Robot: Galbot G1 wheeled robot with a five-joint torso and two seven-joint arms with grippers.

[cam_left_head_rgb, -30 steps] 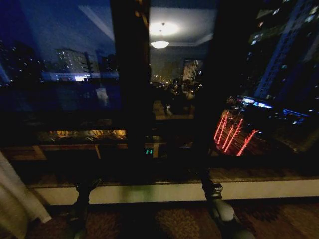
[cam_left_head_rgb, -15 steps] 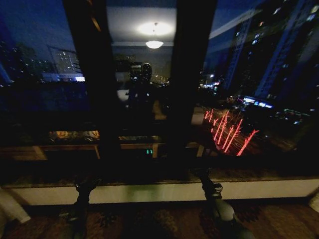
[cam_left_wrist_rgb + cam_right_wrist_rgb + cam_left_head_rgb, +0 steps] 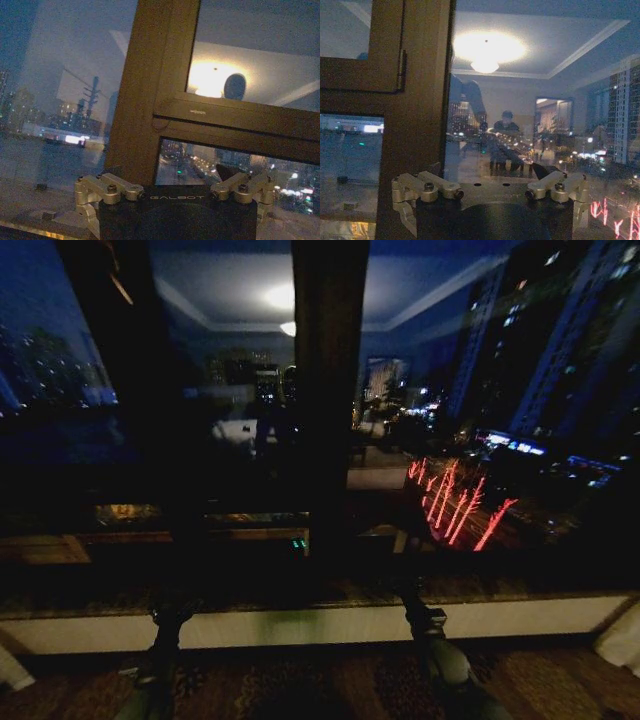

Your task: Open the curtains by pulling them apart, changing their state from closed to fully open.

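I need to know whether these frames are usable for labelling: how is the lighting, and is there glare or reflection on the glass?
Head view: dim, night outside, the window glass mirrors the room's ceiling lamp; both arms low and dark, curtain edge barely lit. Left wrist view: hazy lamp glare beside the window frame. Right wrist view: bright lamp reflection, mirrored room overlaying city lights.

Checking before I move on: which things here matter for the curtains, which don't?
Job: left curtain, far left; right curtain, far right; left gripper and right gripper, both held low.
Just there: window frame; sill; carpet.
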